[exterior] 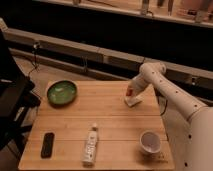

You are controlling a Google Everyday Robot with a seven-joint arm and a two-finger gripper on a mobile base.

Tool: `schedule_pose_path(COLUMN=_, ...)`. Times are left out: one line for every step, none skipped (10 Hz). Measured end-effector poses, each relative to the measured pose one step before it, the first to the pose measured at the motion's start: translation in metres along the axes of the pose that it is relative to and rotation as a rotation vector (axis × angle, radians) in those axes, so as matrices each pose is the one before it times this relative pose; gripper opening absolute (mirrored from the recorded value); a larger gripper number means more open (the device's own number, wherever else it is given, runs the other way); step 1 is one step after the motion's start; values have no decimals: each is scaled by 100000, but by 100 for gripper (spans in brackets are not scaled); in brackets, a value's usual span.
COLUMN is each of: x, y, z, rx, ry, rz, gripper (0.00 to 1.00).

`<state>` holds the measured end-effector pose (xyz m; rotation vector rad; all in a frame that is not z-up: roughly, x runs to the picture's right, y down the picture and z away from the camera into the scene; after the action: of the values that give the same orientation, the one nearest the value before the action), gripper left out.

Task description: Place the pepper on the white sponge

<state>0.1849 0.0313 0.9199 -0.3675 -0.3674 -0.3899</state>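
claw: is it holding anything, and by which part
Cannot tell: the pepper shows at the claw, just above the white sponge, but the hold itself is not visible.

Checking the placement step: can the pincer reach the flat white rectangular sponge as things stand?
Probably yes: the pincer hangs right over the flat white rectangular sponge, with no other object in the way.

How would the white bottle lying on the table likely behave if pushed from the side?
The bottle lies on its side, so a sideways push would probably roll it. It looks slim, so it is likely light. The gripper hangs at the white sponge, well away from it.
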Motion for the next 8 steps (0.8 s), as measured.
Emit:
schedule_pose_path(x=62, y=21, z=21, rx=128, ry=-4, rz=156, gripper=0)
schedule_pose_path(x=27, y=20, z=31, rx=57, ry=-14, rz=78, gripper=0)
schedule_pose_path(x=38, y=11, z=8, rx=105, ry=25, rz=74, gripper=0)
schedule_pose_path(x=50, y=40, z=38, rx=111, ry=-19, rz=138, gripper=0)
schedule_pose_path(x=59, y=22, z=-5, rx=56, ry=55, rz=97, gripper=0)
schedule_pose_path(x=41, y=8, z=7, rx=113, ry=19, rz=84, gripper=0)
schedule_pose_path(x=56, y=21, z=19, rx=93, ry=43, rz=94, gripper=0)
schedule_pose_path(x=49, y=51, z=22, rx=49, ry=15, rz=95, gripper=0)
